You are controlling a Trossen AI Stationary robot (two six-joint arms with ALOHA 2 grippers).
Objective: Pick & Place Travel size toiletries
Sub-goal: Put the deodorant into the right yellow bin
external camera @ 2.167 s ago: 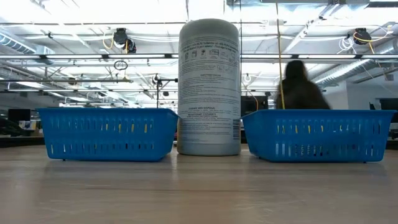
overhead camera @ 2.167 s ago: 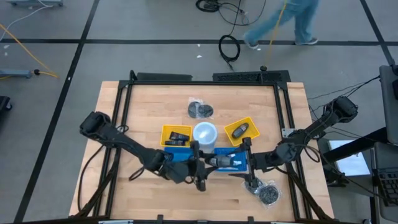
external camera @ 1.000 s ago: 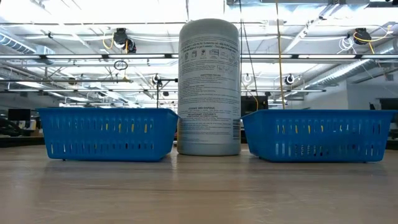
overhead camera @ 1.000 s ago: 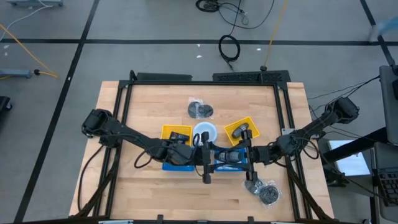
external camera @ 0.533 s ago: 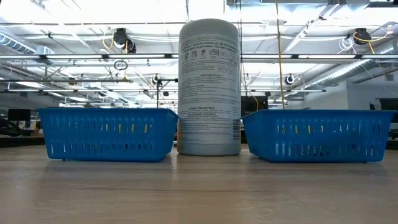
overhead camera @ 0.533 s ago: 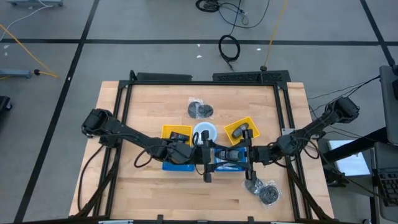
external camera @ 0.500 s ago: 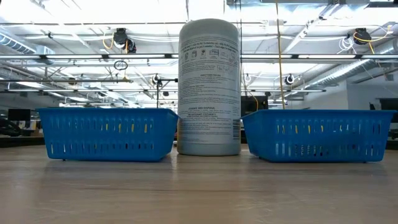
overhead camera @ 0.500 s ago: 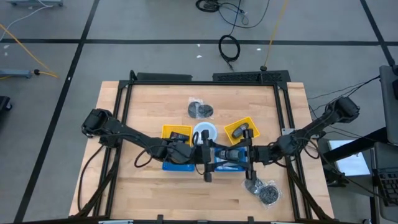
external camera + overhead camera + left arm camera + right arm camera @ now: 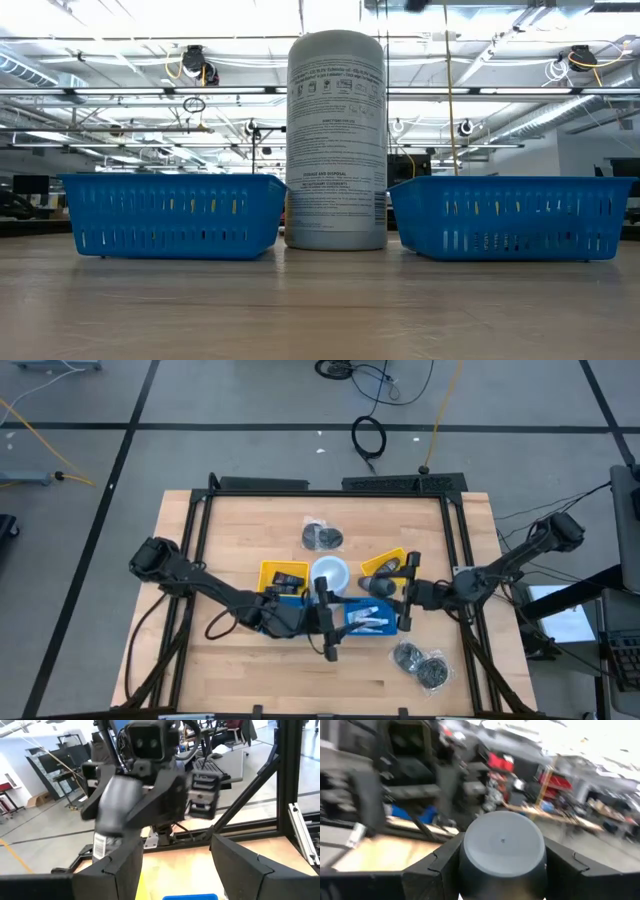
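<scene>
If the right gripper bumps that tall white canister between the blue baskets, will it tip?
Probably tips: the canister stands upright, much taller than wide. Its round, smooth-looking body would likely roll once down. The blue baskets flanking it might stop it sideways.

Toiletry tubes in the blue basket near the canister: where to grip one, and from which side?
Probably mid-body, with the fingers closing across the narrow width and coming straight down. The tubes lie flat in the blue basket, and its walls block a sideways approach. The high view is too coarse to show each tube's exact heading, so align the fingers once closer.
</scene>
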